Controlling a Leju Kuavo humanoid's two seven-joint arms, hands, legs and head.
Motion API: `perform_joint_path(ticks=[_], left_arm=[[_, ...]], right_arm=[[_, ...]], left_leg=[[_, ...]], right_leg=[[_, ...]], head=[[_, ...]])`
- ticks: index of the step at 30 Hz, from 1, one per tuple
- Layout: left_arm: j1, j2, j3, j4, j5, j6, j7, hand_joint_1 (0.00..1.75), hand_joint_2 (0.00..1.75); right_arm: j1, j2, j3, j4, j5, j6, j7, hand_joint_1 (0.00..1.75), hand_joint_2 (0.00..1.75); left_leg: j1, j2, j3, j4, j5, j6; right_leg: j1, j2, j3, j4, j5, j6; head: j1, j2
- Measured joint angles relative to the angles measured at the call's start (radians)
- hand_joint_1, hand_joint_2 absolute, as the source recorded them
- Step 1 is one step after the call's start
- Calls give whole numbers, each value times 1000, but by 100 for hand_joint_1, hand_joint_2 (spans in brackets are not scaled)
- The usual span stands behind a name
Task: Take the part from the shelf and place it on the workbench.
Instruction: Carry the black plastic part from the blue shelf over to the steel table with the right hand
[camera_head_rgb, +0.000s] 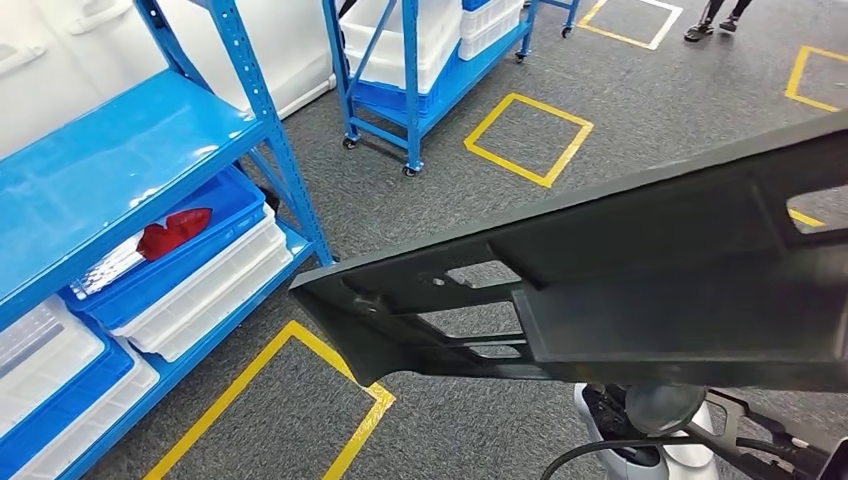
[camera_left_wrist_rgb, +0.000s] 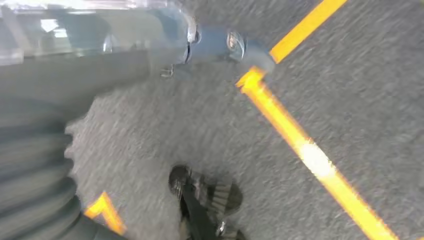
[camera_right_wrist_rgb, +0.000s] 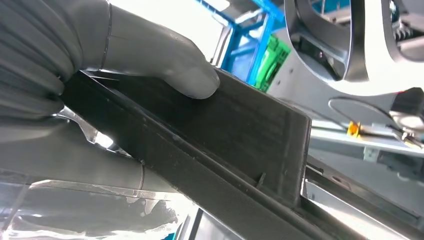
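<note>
A long dark grey plastic part (camera_head_rgb: 650, 270) with cut-out openings stretches across the head view from the right edge toward the middle, held up over the carpeted floor. In the right wrist view my right hand (camera_right_wrist_rgb: 125, 55) grips this part (camera_right_wrist_rgb: 240, 130), its thumb (camera_right_wrist_rgb: 170, 67) pressed on the flat face and the other fingers wrapped under the edge. In the blurred left wrist view, the grey ribbed cover of my left hand (camera_left_wrist_rgb: 35, 165) hangs over the floor. Its fingers are not clear enough to judge.
A blue shelf (camera_head_rgb: 120, 150) stands at the left with blue and white bins (camera_head_rgb: 190, 270), one holding a red item (camera_head_rgb: 172, 232). A wheeled blue rack (camera_head_rgb: 420, 80) stands behind. Yellow tape squares (camera_head_rgb: 528, 138) mark the grey carpet. A person's feet (camera_head_rgb: 712, 25) are at the far top right.
</note>
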Motion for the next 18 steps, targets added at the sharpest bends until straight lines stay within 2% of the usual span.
perform_joint_path(ticks=[2,3,4,6,7,8,10,11,12,13,14,15,17,18], left_arm=[[-1,4,0,0,0,-3,-3,0,175],[-1,5,0,0,-1,-4,-3,0,175],[0,5,0,0,-1,-3,-2,0,175],[-1,4,0,0,-2,0,-1,0,175],[-3,2,0,0,-1,2,-1,0,175],[-4,1,0,0,-1,3,-1,0,175],[-1,-1,0,0,0,4,-1,0,175],[1,-2,0,0,0,4,-1,0,175],[3,-2,0,0,0,4,-1,0,175],[3,-3,0,0,0,4,-1,0,175],[2,-3,0,0,0,4,-1,0,175],[1,-4,0,0,0,4,-1,0,175],[-1,-7,0,0,1,2,-6,0,175],[-1,-9,0,0,1,-1,-11,0,175]], right_arm=[[-5,4,0,10,-8,-6,0,175,175],[-6,5,0,13,-8,-8,0,175,175],[-5,5,0,16,-6,-9,0,175,175],[-2,5,-2,18,2,-9,0,175,175],[-2,5,-4,19,5,-7,0,175,175],[-3,5,-6,19,6,-5,0,175,175],[-3,5,-10,20,4,-2,0,175,175],[-3,5,-11,21,4,-2,0,175,175],[-1,5,-13,23,4,-2,0,175,175],[0,5,-15,24,4,-2,0,175,175],[1,5,-16,26,4,-1,0,175,175],[1,5,-18,27,3,0,0,175,175],[-2,5,-19,28,2,3,0,175,175],[-4,5,-19,29,3,4,0,175,175]], left_leg=[[1,-45,53,-132,59,8],[1,-62,69,-169,70,11],[0,-68,74,-182,68,13],[-1,-47,79,-190,73,21],[-1,-34,82,-197,77,28],[1,-21,85,-203,81,35],[-1,7,86,-209,84,44],[-3,22,86,-208,83,45],[-4,37,86,-208,82,45],[-4,51,86,-207,80,44],[-4,63,87,-207,78,43],[-5,75,89,-206,76,40],[-7,94,95,-203,69,32],[-10,103,98,-202,65,26]], right_leg=[[1,26,-2,5,-1,5],[0,37,-5,7,0,10],[-2,48,-9,7,2,17],[-7,63,-14,6,7,31],[-6,47,-19,13,1,36],[-4,20,-30,36,-14,40],[-2,-43,-83,143,-74,45],[-4,-56,-116,212,-104,48],[-7,-62,-141,264,-121,51],[-10,-65,-150,283,-120,53],[-12,-70,-136,261,-101,54],[-12,-81,-102,200,-69,54],[-8,-124,-26,60,-23,47],[-4,-138,-4,18,-13,41]], head=[[1,0],[1,0],[1,0],[1,0],[2,0],[4,0],[7,0],[8,0],[8,0],[8,0],[8,0],[8,0],[8,0],[7,0]])
